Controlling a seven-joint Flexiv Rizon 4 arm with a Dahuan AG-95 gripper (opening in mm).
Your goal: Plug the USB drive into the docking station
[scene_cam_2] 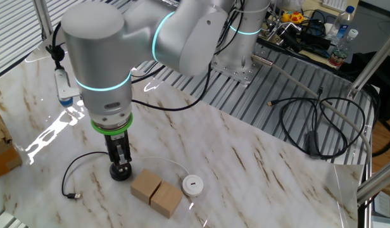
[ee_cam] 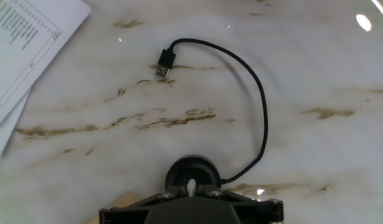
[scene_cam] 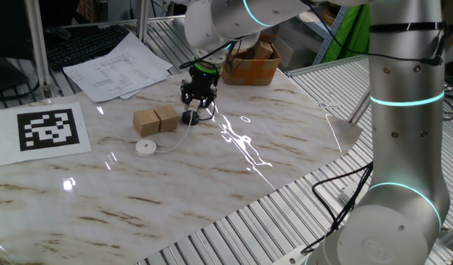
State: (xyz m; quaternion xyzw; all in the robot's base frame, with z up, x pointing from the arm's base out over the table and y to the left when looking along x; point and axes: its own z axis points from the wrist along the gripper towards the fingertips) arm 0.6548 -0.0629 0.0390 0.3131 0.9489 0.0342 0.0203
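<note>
Two wooden blocks [scene_cam: 155, 120] side by side, white round puck [scene_cam: 145, 146] nearby, papers [scene_cam: 116, 68] behind.

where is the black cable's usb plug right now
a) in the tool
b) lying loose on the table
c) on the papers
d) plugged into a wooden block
b: the plug lies free on the marble table, away from the round black dock its cable runs to.

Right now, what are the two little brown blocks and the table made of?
The brown blocks look like plain, unpainted wood or maybe cardboard: matte tan, no shine. The table looks like polished marble or a marble-print sheet: white with brown veins and bright reflections.
</note>
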